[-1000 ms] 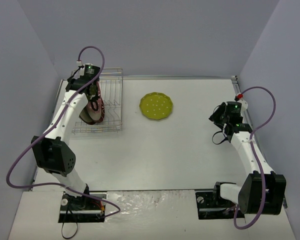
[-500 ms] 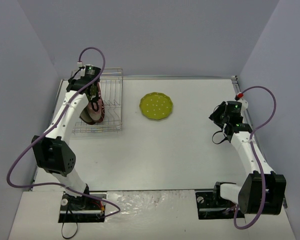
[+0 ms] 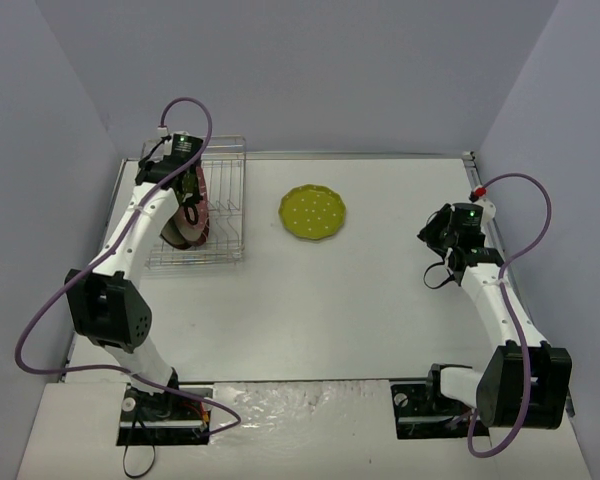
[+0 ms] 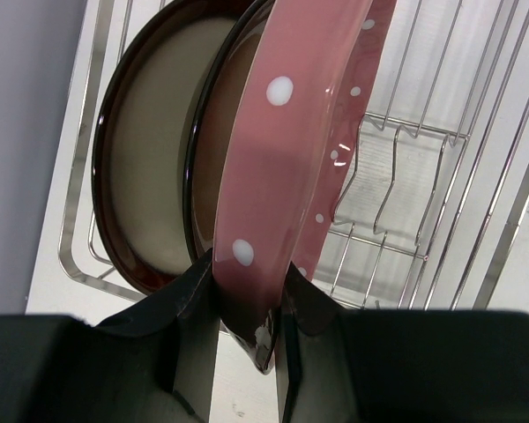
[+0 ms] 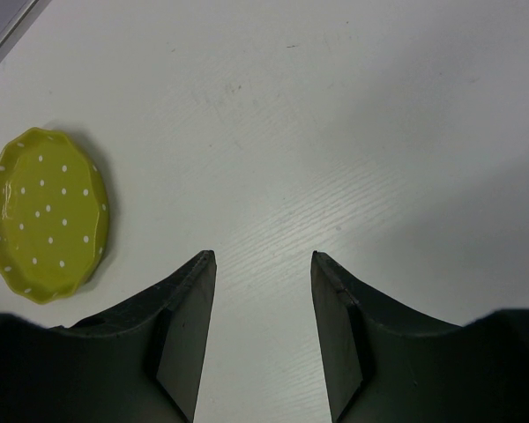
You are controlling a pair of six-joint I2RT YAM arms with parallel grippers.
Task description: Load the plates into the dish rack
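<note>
Both the left arm [image 3: 130, 222] and the right arm [image 3: 496, 305] had white links and bulky black joint housings. A purple cable [image 3: 38, 325] looped along each one, and a small green light [image 3: 472, 212] shone at each wrist. The left claw [image 4: 249, 273] and the right claw [image 5: 263, 264] had flat, angular, matt black fingers.

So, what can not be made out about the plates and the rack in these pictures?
1. Top external: the left arm covers most of the plates in the dish rack; their number is unclear.
2. Left wrist: the frame edge cuts off the top of the pink plate; the left gripper hides its lower rim, so its seating between tines is unknown.
3. Right wrist: the dish rack is out of view.
</note>
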